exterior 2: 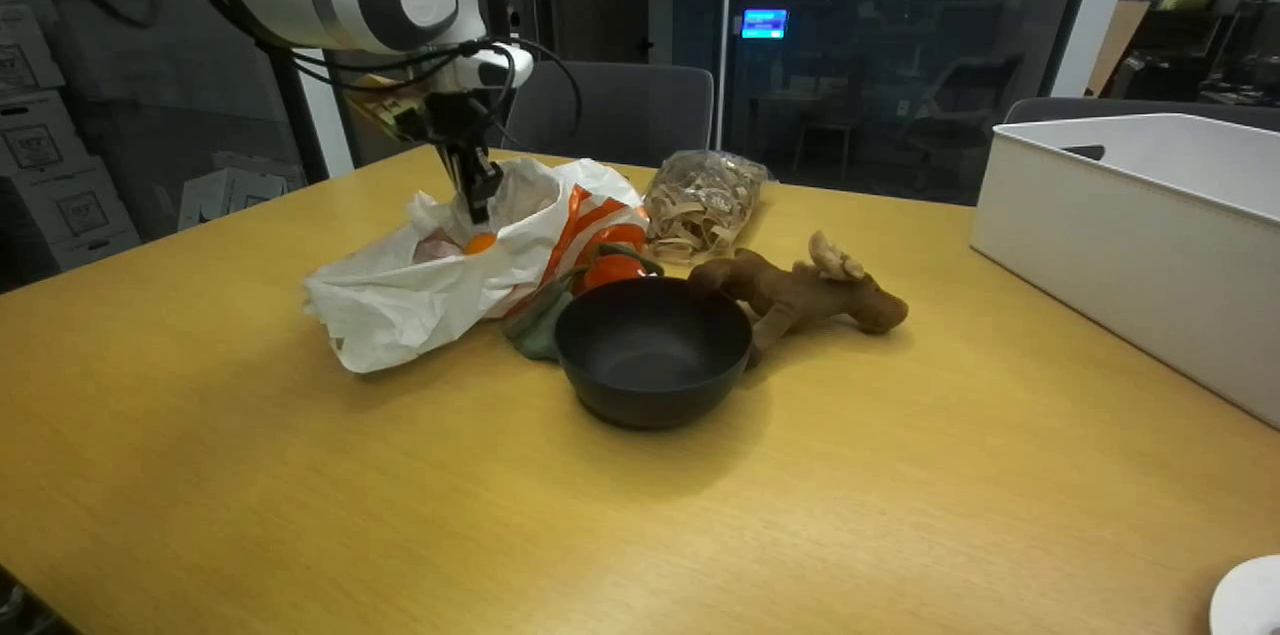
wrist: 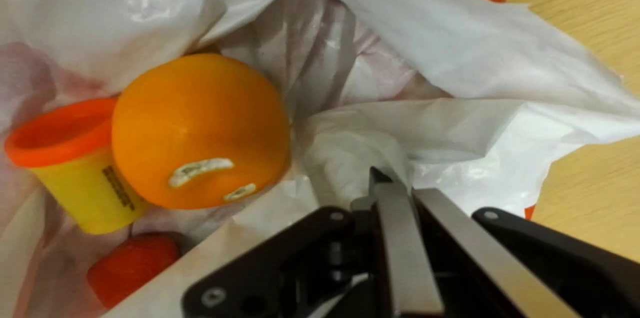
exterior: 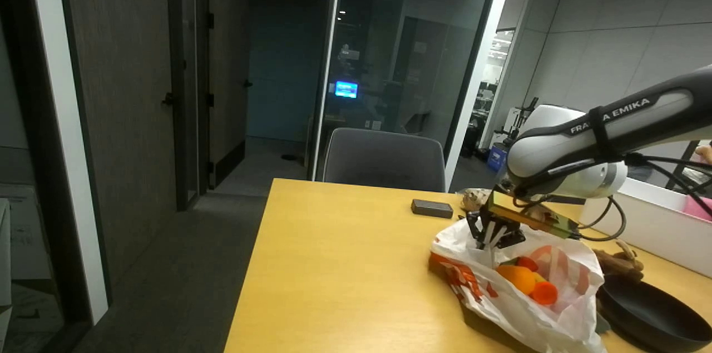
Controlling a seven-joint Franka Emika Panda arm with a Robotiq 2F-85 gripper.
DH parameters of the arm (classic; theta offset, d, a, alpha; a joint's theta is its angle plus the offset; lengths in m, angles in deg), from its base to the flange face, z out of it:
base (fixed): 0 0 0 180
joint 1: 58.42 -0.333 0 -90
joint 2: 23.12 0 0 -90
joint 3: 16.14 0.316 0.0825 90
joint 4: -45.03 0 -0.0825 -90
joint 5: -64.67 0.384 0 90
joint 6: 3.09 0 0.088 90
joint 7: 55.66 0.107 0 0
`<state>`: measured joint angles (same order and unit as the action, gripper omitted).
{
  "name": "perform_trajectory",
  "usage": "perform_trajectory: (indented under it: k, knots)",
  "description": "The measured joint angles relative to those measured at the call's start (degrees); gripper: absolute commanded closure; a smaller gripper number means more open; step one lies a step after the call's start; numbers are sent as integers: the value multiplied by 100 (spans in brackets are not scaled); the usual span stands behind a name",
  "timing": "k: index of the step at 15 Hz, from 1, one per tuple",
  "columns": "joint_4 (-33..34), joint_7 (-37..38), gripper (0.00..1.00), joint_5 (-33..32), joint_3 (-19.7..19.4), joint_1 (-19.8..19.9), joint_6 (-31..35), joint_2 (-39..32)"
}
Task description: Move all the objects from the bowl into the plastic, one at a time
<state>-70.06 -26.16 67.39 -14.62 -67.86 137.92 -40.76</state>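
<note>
**Gripper (wrist: 400,188) at the mouth of the plastic bag (exterior 2: 430,295), orange (wrist: 200,127) just beside**

The two fingers stand together, their tips among white folds; I cannot tell whether a pinch of plastic is caught between them. No object shows in their hold.

The coming move turns, I judge, on how the tips sit over that bunched fold, with the orange off to their left in the wrist view. Near round, it offers no long axis (white chips in its skin hint at a toy). It lies inside the bag, apart from the tips, and shows lower than they do in both exterior views. A straight lift would likely suit; a sideways pull could drag snagged plastic.

Partly hidden by the orange is a yellow play-dough tub (wrist: 85,180) with an orange lid, its length slanting across the wrist view. A red piece (wrist: 132,268), too blurred to name, lies near both, also in the bag.

Farther out, the black bowl (exterior 2: 652,355) stands upright near the bag. Nothing shows in it, so the transfer is probably done or nearly. A plush moose (exterior 2: 795,295) lies close by the bowl on the table (exterior 2: 500,515).
</note>
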Motion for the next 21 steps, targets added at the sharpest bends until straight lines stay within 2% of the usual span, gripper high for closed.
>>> perform_trajectory:
  k: [4,11,16,21]
  knots:
    - [-6,-463,100,352,20,191,-481,422]
    - [-157,-1159,100,356,-33,551,-1559,1674]
    - [-342,-1605,100,356,-67,709,-2065,2629]
    - [-516,-1924,100,407,-1,688,-2353,2758]
